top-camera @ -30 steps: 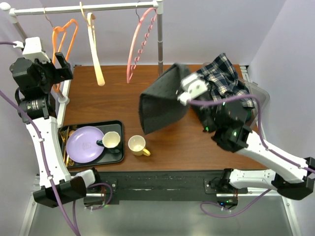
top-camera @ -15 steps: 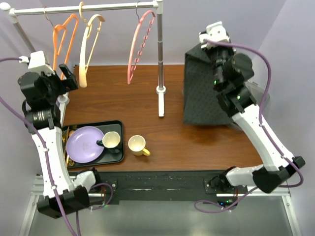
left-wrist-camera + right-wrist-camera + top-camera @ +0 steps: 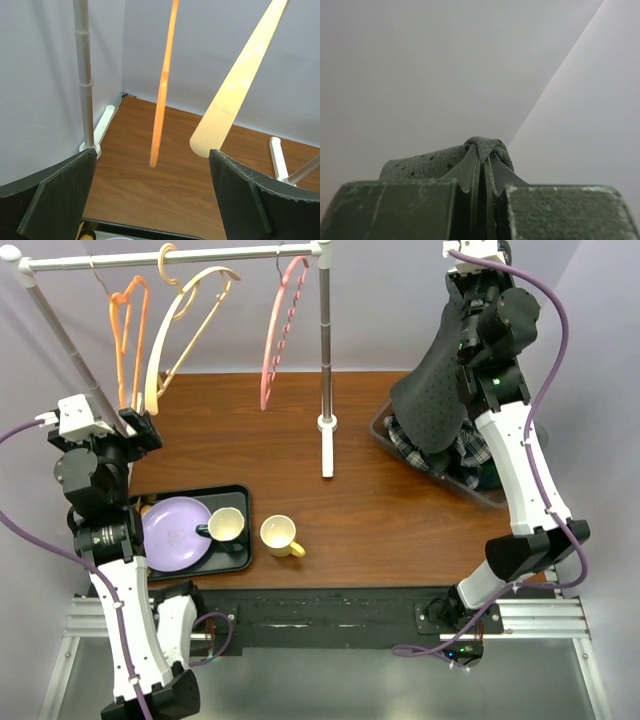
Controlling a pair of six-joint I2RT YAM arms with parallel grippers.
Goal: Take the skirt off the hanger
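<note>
1. top external view: the right tool is raised high above the far right corner of the worktop. the skirt hangs from it in a dark, dotted drape.
2. right wrist view: the jaws are pressed almost together on a bunched fold of the cloth, so this tool holds the skirt by a narrow pinch.
3. the skirt's lower edge comes down over the grey bin at the right edge, which holds a plaid cloth. i cannot tell whether skirt and plaid are touching.
4. the orange hanger, cream hanger and pink hanger all hang bare from the rail along the far edge. the skirt is well apart from them.
5. the left tool sits near the left edge with its jaws wide and nothing between them. it faces the orange and cream hangers.
6. as i judge it, the skirt is already free of its hanger, and the step in hand is carrying it off and setting it down.
7. the next move likely calls for lowering the right tool over the bin or a bare patch of worktop near the right edge. the cloth should gather under it before the jaws part, since a release from this height could leave the skirt draped half over the bin's rim.
</note>
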